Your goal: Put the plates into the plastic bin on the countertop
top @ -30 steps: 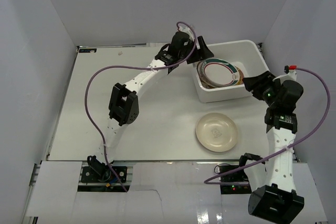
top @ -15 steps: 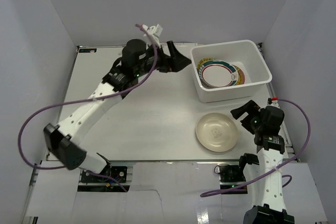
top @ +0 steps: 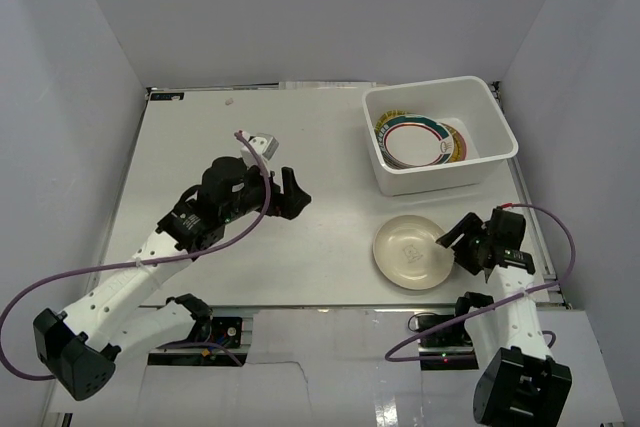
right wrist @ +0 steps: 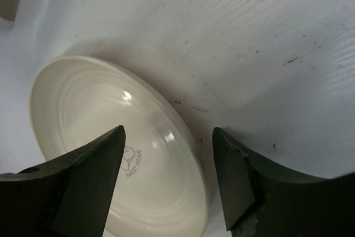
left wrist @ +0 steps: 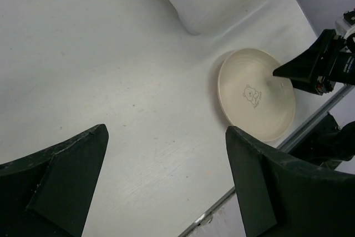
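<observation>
The bin (top: 440,177) sits upper right on the worktop (top: 300,137) with plates (top: 420,139) stacked in it, a lone plate (top: 412,252) below it, and the right tool (top: 457,252) at that plate's right edge.

left claw (top: 296,195) spread wide, right claw (top: 458,247) spread

Desk (top: 250,137) centre and far-left open, wide lane for either arm. Plastic bin (top: 428,179) blocks far-right corner. Its top is open but stacked plates (top: 418,139) cover left part of floor, so entry from above only. Cream plate (top: 405,252) flat on desk in front of bin, narrow bare strip between. Right end effector (top: 458,251) at plate's right rim, fingers spread, right wall (top: 585,117) near, tight there. Left end effector (top: 297,195) over mid-desk, fingers apart, clear lane right to plate. Purple cable (top: 60,282) loops past near-left edge.
</observation>
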`<state>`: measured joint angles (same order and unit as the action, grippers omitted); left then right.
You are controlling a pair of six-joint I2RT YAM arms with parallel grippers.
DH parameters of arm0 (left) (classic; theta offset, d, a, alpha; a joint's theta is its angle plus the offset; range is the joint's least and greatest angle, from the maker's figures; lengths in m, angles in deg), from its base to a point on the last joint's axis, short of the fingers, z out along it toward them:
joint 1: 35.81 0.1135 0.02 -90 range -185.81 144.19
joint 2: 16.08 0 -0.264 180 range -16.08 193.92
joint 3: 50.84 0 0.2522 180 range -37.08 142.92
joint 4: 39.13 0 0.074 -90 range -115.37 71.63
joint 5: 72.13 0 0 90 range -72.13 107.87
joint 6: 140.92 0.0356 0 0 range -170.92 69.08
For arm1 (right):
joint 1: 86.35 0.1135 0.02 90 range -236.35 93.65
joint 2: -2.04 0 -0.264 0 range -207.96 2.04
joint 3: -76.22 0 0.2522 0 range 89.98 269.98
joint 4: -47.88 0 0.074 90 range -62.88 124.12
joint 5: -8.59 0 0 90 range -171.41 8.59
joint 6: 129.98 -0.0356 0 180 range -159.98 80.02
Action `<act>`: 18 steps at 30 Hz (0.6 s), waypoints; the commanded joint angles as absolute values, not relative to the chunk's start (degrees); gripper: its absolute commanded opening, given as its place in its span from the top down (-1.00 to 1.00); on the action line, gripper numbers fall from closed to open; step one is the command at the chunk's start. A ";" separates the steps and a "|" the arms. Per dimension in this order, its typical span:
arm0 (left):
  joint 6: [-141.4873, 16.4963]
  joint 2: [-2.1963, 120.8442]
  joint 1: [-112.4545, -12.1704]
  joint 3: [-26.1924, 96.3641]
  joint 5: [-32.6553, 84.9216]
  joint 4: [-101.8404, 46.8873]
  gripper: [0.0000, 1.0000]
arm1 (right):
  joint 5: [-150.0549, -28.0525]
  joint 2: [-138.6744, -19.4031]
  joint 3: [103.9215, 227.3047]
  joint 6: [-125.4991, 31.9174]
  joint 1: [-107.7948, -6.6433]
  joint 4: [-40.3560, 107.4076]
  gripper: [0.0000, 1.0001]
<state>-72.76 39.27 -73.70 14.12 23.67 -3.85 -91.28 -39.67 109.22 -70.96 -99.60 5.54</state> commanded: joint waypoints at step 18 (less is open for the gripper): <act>-71.48 28.21 -73.61 10.90 -2.32 -3.58 -0.96 | -97.68 -36.18 112.90 -85.06 -60.39 8.01 0.84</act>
<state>-70.71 28.91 -73.70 11.28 6.10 -4.69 -98.58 -35.63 106.03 -80.05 -68.30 7.27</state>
